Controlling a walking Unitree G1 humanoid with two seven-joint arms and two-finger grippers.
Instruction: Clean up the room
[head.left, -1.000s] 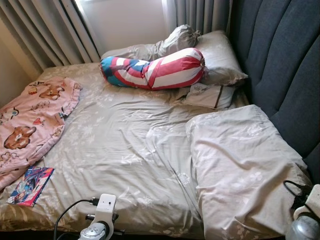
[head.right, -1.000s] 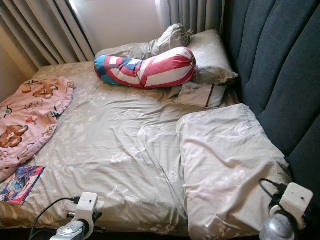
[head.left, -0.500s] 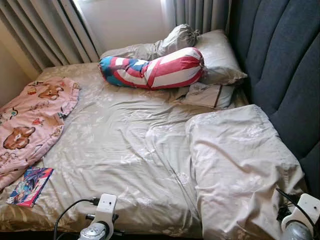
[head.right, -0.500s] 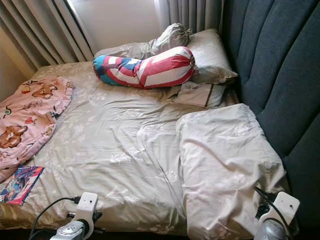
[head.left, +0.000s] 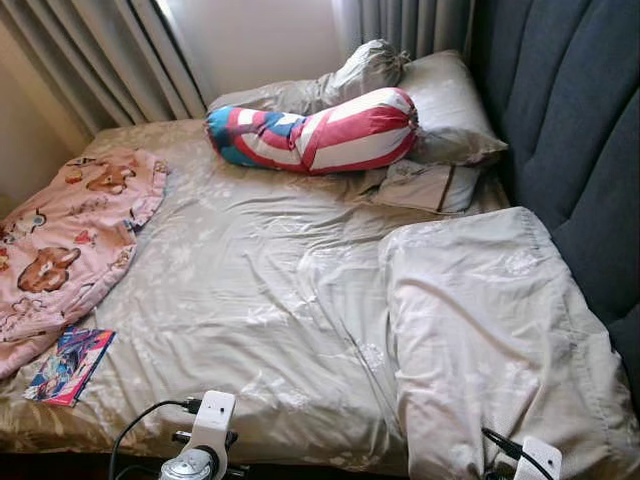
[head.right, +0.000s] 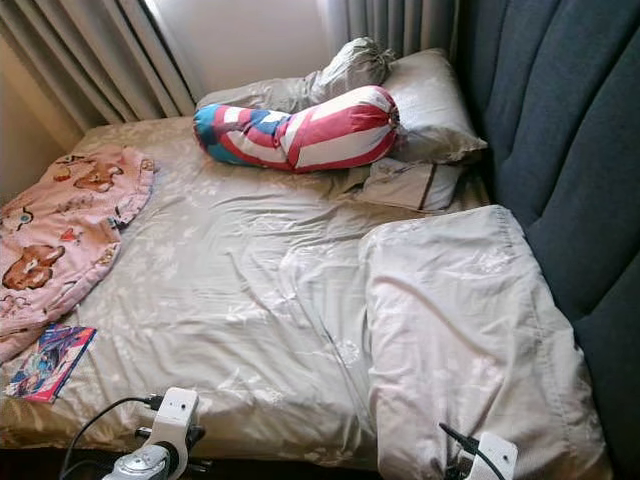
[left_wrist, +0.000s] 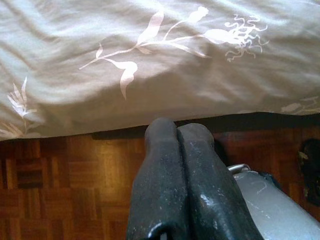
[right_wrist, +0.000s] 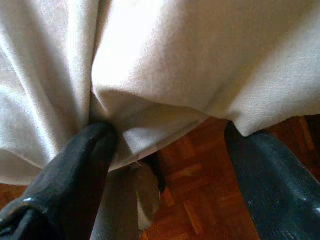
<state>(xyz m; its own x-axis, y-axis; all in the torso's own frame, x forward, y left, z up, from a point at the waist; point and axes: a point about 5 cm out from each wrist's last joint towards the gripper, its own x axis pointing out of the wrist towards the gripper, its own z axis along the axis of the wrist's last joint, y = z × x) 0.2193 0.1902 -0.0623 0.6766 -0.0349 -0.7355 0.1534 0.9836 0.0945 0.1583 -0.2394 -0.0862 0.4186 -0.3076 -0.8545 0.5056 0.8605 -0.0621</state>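
A beige floral sheet covers the bed (head.left: 250, 300). A large pale pillow (head.left: 490, 330) lies at the near right corner. At the near left are a pink cartoon blanket (head.left: 70, 230) and a colourful comic book (head.left: 70, 365). A red, white and blue bolster (head.left: 315, 135) rests at the head end. My right gripper (right_wrist: 170, 137) is open below the bed's edge, and pale cloth (right_wrist: 165, 75) hangs down between its fingers, touching one of them. My left gripper (left_wrist: 177, 131) is shut and empty, high over the wooden floor (left_wrist: 65, 170) beside the hanging sheet.
A dark blue padded headboard (head.left: 570, 140) runs along the right side. Grey curtains (head.left: 90, 60) hang behind the bed. More beige pillows (head.left: 440, 100) and a folded cloth (head.left: 425, 185) sit near the bolster. My left wrist (head.left: 205, 440) and right wrist (head.left: 530, 462) show at the bottom edge.
My right wrist has dropped and moved left along the near edge of the pillow. The whole picture has shifted a little, so the camera moved. The left arm has held still.
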